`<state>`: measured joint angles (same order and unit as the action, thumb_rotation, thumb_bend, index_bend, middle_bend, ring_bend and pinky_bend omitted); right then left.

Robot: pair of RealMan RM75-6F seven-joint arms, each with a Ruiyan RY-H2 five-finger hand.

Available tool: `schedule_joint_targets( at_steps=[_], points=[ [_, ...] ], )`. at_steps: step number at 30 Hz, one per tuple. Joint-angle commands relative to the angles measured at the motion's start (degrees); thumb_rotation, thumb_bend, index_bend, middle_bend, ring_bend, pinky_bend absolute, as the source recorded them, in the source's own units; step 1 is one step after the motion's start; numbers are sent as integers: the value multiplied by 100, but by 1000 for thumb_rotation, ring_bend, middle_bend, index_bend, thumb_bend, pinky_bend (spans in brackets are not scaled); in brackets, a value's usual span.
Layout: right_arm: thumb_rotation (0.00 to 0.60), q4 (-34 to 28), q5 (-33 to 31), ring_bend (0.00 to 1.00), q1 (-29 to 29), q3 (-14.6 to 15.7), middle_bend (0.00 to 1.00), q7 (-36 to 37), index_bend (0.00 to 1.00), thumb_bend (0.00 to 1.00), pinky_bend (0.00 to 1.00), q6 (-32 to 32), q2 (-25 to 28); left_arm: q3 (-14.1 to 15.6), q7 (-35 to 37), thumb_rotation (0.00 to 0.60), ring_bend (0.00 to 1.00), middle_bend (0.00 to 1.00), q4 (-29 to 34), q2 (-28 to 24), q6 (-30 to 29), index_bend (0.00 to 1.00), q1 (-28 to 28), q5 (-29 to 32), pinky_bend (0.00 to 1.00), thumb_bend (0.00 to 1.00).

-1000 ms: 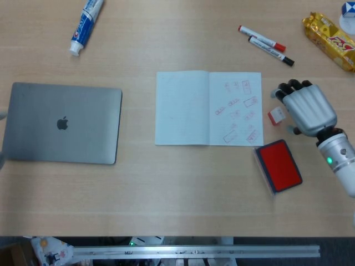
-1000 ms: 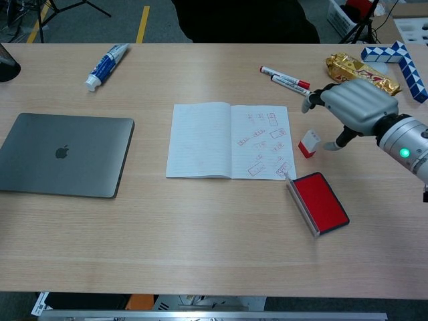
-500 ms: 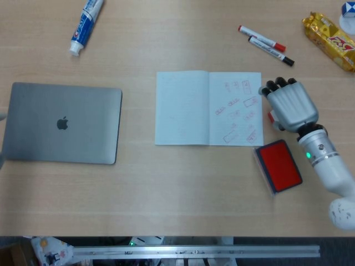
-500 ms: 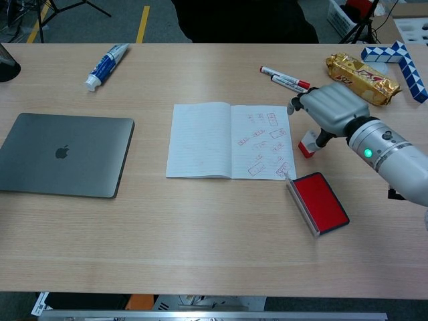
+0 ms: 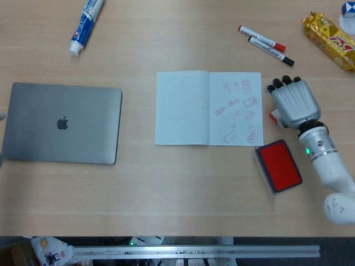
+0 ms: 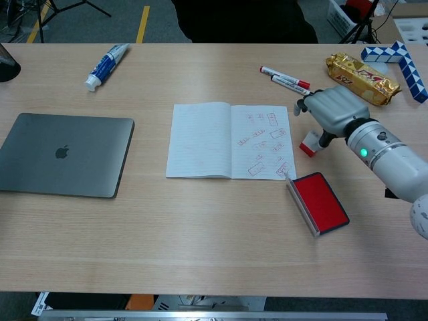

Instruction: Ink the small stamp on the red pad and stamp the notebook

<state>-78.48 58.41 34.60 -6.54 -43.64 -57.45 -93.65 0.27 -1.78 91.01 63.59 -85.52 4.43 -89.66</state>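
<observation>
The small stamp (image 6: 309, 144), white with a red base, stands on the table just right of the open notebook (image 6: 231, 140); in the head view only its red-and-white edge (image 5: 273, 116) peeks out from under my right hand (image 5: 294, 103). My right hand (image 6: 332, 110) hovers over the stamp, palm down, fingers stretched toward the notebook's right page and thumb hanging beside the stamp's right side. No grip on the stamp shows. The red ink pad (image 5: 279, 165) lies open in front of the stamp, its lid (image 6: 302, 206) raised on the left. My left hand's fingertips just show at the left edge of the head view.
A closed grey laptop (image 5: 62, 123) lies at the left. A toothpaste tube (image 5: 86, 25) is at the back left. Two markers (image 5: 266, 45) and a gold snack pack (image 5: 330, 33) lie behind my right hand. The notebook's right page (image 5: 237, 111) carries several red stamp marks.
My right hand came in from the right and dropped over the stamp, now covering most of it in the head view. The stamp, pad and notebook stayed put.
</observation>
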Motion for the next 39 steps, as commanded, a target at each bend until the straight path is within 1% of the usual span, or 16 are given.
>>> schedule_joint_targets(
  at_steps=[1, 14, 17, 22, 25, 29, 31, 35, 39],
  points=[
    [600, 63, -30, 245, -2, 15, 316, 32, 331, 71, 367, -11, 19, 2, -4, 600, 249, 163, 3, 1, 1, 214, -2, 3, 226, 245],
    [600, 535, -129, 245, 82, -47, 316, 280, 331, 70, 367, 85, 9, -2, -66, 600, 249, 162, 65, -24, 5, 214, -22, 62, 226, 244],
    [600, 512, -84, 245, 80, -19, 316, 349, 331, 71, 367, 100, 68, 3, -67, 600, 249, 162, 79, -48, 18, 214, -30, 84, 226, 245],
    [600, 268, 76, 245, -4, 99, 316, 585, 334, 71, 367, 117, 302, 3, -76, 600, 249, 162, 88, -51, 24, 214, -41, 112, 226, 244],
    [600, 112, 249, 245, -52, 189, 316, 732, 360, 71, 367, 101, 454, 0, -90, 600, 249, 162, 102, -46, 23, 214, -39, 108, 226, 244],
    [600, -11, 507, 245, -95, 277, 316, 960, 419, 114, 367, 70, 581, -1, -114, 600, 249, 162, 122, -41, 2, 214, -41, 84, 226, 244],
    [600, -17, 586, 245, -109, 312, 316, 1030, 432, 120, 367, 71, 609, 3, -121, 600, 249, 162, 127, -42, -5, 214, -49, 85, 226, 244],
    [600, 72, 613, 245, -109, 302, 316, 1132, 445, 120, 367, 96, 583, 3, -116, 600, 249, 162, 129, -47, -19, 214, -71, 110, 226, 244],
    [600, 195, 591, 245, -87, 259, 323, 1174, 465, 144, 367, 120, 524, -5, -104, 600, 249, 162, 126, -52, -33, 214, -82, 124, 226, 245]
  ],
)
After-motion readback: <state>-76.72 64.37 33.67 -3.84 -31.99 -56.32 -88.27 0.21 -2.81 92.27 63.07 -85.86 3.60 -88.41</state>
